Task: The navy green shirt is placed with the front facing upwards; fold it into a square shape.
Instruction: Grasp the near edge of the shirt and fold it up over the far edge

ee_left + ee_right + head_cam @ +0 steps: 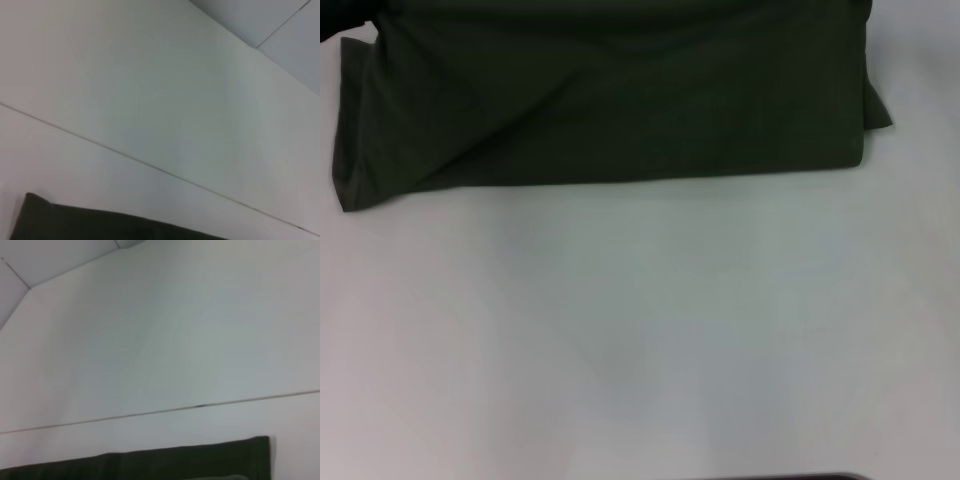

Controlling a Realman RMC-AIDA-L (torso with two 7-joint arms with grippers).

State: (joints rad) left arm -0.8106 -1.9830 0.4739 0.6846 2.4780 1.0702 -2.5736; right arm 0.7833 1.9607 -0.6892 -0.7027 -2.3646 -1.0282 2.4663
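Shirt: the shirt lies folded into a wide dark band across the far part of the table, near edge straight (no lettering shows).
Shirt corners: one corner shows in each wrist view.
Grippers: neither is clearly in view, so their state cannot be told.

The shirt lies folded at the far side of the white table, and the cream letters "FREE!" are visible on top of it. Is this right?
Not quite. The shirt does lie folded at the far side of the white table, but the head view shows no letters on top, only plain dark green cloth with creases. Both wrist views show just a plain edge of it.
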